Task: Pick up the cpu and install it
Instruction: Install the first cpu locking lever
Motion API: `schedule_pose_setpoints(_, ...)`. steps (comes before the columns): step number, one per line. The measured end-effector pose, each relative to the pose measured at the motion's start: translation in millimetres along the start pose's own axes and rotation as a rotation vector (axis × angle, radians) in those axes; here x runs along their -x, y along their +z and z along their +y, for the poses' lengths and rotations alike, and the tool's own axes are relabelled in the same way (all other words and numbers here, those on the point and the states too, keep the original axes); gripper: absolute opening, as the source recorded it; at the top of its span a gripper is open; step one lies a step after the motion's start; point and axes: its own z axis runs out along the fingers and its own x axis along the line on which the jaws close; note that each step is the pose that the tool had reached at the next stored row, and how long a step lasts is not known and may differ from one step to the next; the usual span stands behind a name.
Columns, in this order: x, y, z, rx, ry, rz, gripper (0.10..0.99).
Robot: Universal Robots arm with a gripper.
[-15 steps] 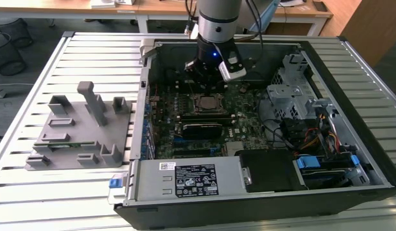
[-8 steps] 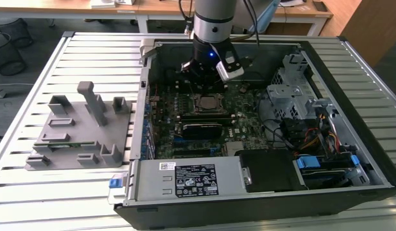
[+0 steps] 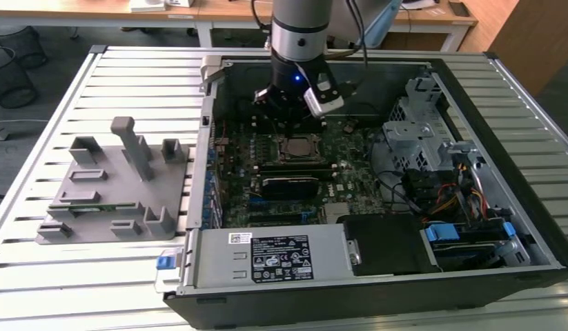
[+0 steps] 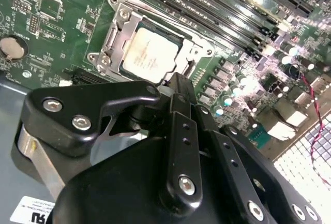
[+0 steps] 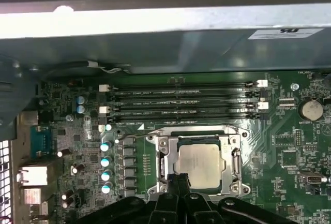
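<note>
The cpu (image 3: 297,147), a silvery square chip, lies flat in the metal-framed socket (image 5: 235,154) on the green motherboard inside the open computer case. It also appears in both wrist views as the cpu (image 4: 150,57) (image 5: 201,166). My gripper (image 3: 293,129) hangs just above the socket's edge, on the side toward the case's back wall. Its black fingers (image 5: 179,182) are drawn together with nothing between them, and the tips of the gripper (image 4: 178,81) sit close beside the chip without gripping it.
A grey plastic fixture block (image 3: 118,186) with upright posts stands on the slatted table at the exterior view's left. Inside the case are memory slots (image 5: 181,102), a power supply (image 3: 265,258), a drive cage (image 3: 422,124) and loose cables (image 3: 449,200).
</note>
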Motion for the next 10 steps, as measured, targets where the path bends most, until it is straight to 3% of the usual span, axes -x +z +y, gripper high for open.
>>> schedule_pose_setpoints(10,-22.6,0.0,-0.9,0.003,0.000,0.0000,0.106)
